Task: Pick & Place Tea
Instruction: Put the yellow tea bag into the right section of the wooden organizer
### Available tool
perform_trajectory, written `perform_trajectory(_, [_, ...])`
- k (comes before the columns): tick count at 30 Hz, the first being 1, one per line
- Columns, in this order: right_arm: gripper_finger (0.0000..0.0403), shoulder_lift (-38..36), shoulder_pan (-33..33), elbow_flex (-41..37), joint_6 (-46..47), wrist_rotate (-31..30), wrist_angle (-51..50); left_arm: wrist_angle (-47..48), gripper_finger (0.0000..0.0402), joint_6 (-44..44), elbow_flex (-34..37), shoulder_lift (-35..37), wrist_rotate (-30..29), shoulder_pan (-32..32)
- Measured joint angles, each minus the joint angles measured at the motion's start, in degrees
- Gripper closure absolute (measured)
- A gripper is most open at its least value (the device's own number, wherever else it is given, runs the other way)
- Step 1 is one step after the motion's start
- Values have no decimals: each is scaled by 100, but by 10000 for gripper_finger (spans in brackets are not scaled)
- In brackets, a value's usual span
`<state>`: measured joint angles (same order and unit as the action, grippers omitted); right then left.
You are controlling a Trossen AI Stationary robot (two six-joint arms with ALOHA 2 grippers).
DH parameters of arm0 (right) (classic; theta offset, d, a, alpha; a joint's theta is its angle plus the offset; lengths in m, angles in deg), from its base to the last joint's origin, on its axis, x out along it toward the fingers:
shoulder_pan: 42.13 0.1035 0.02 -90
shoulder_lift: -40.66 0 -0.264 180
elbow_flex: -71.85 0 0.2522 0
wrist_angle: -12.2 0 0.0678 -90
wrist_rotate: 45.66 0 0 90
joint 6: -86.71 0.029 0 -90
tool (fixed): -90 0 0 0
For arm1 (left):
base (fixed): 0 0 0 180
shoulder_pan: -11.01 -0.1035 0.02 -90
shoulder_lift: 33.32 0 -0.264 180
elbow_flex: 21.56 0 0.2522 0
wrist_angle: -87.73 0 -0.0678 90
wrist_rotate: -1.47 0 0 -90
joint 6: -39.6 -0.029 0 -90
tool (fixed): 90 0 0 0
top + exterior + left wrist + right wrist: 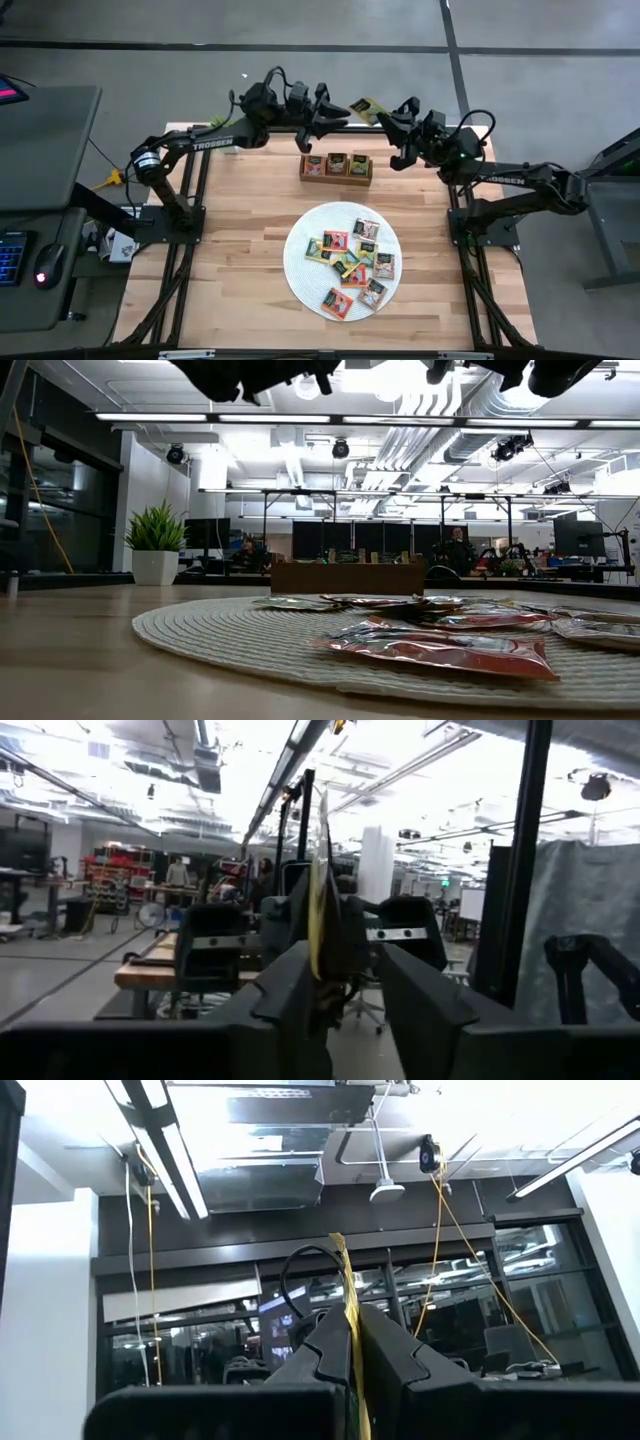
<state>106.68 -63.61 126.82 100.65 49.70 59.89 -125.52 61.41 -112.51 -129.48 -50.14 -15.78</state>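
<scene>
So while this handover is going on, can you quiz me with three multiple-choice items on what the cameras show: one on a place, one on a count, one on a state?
1. Where is the yellow tea packet?
A. in the air between the left gripper and the right gripper
B. in the wooden tray
C. under the tray

2. How many compartments does the tray have?
A. two
B. three
C. five

3. How is the right gripper?
A. wide open and empty
B. shut on the packet
C. out of every view

Answers: 1 A, the high view shows it aloft between the fingertips. 2 B, three filled slots sit side by side. 3 B, its wrist view shows the fingers pinching the packet's edge.
</scene>
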Motion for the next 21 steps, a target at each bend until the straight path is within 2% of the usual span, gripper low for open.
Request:
perform_trajectory(5, [399,0,0,0,35,21,-13,0,225,14,0,0,-192,107])
perform_trajectory(8, [399,0,0,0,89,81,-41,-4,206,15,0,0,-384,160])
perform_trajectory(13, [399,0,22,0,122,127,-189,-1,200,58,0,0,-742,215])
perform_trajectory(21, [399,1,22,0,161,127,-263,2,204,74,0,0,-860,328])
